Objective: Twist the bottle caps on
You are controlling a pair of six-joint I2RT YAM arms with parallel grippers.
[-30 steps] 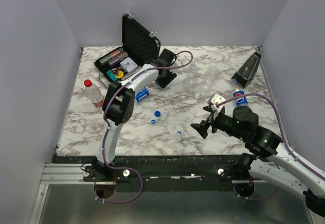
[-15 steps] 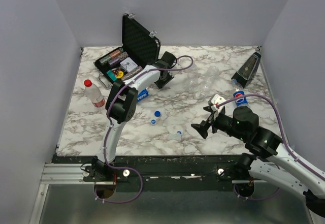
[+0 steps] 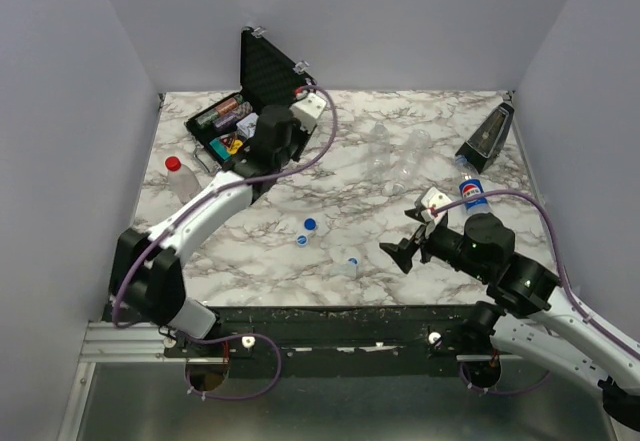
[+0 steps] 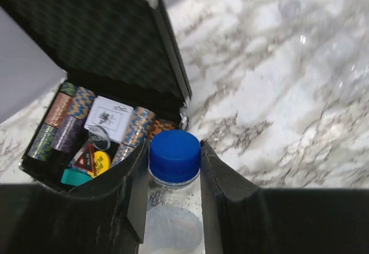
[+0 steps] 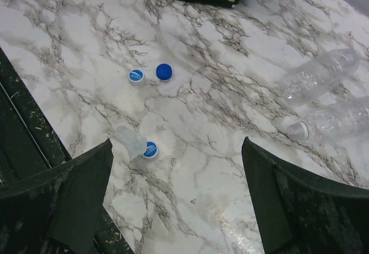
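bottle (image 4: 173,225) with blue cap (image 4: 174,156) clamped in left gripper (image 4: 173,150) | right gripper (image 5: 176,144) wide, empty | loose caps (image 5: 136,76): print unreadable

Left arm (image 3: 215,201) and right arm (image 3: 560,333) are both rocking white shells with chunky black joints. Purple cables (image 3: 327,133) are looping off them above the table (image 3: 370,206). White camera blocks (image 3: 308,104) are sitting on the wrists. Right gripper (image 5: 177,143) fingers (image 5: 81,190) are looking matte black, wedge-shaped, a bit scuffed.

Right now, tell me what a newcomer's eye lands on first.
The left gripper clamps a blue-capped bottle beside the open black case at the far left of the marble table. Three loose blue caps lie mid-table, ahead of the open right gripper, with two clear bottles lying beyond.
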